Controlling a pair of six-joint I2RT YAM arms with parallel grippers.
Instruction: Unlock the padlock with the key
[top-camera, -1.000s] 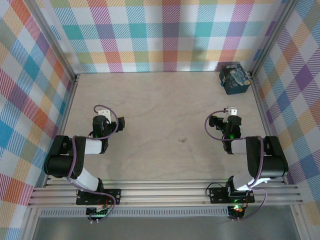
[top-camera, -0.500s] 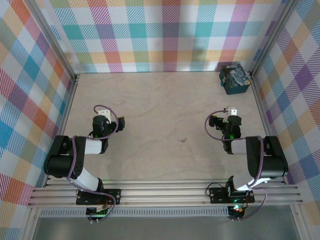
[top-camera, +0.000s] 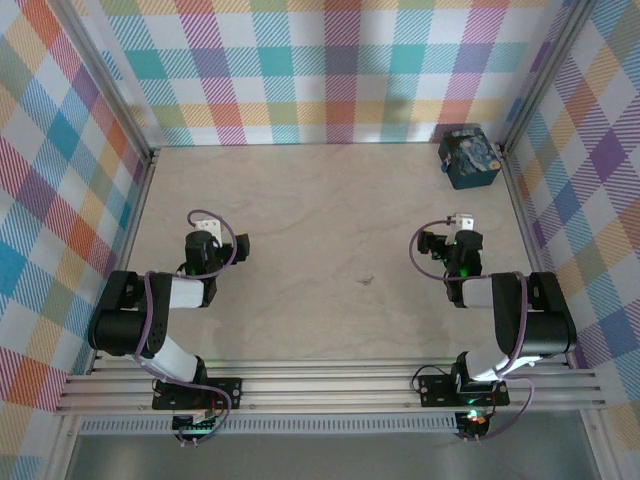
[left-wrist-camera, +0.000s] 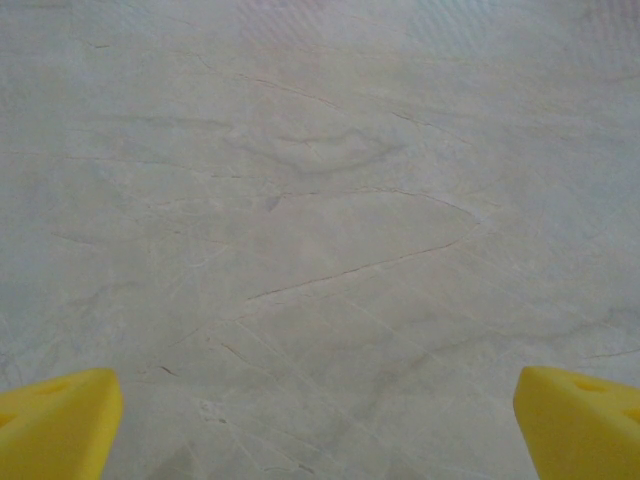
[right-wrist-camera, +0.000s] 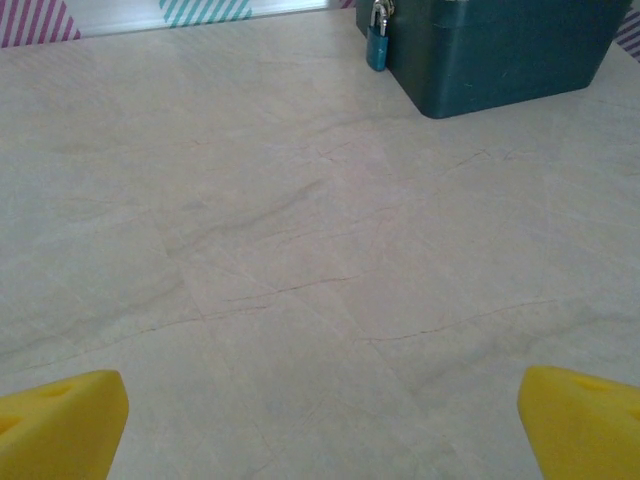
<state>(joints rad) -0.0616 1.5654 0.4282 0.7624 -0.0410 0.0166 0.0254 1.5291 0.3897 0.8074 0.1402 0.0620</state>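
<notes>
Top view, far left: left arm folded at lower left of frame, left claw (top-camera: 204, 222) pointing up-frame over bare tabletop (top-camera: 300, 200). Its wrist cam has left claw (left-wrist-camera: 320, 430) w/ yellow fingertips (left-wrist-camera: 55, 425) at the two bottom corners, spread fully wide. Nothing btwn them, just pale marble-look tabletop below.

Mid-frame in top view: tiny dark thin item, prob. the key (top-camera: 367, 281), lying flat on open tabletop btwn the two arms, nearer the right one. Too small to make out shape or which way it points. Well apart from both claws.

Right of centre: right arm folded at lower right, right claw (top-camera: 463, 220) also pointing up-frame, toward the far right corner. Wrist cam: right claw (right-wrist-camera: 320, 430), yellow fingertips (right-wrist-camera: 60, 425) at bottom corners, wide open, holding nothing, bare tabletop underneath.

Upper right: dark-blue box (top-camera: 470, 160) w/ printed lid sits on tabletop by the corner of the plaid walls (top-camera: 300, 60). In right wrist view the box (right-wrist-camera: 500, 50) is at top right of frame, and the padlock (right-wrist-camera: 377, 47) hangs at its left corner: blue body, silvery shackle on top, upright, touching the box side. Padlock is well ahead of right claw and far from the key.
</notes>
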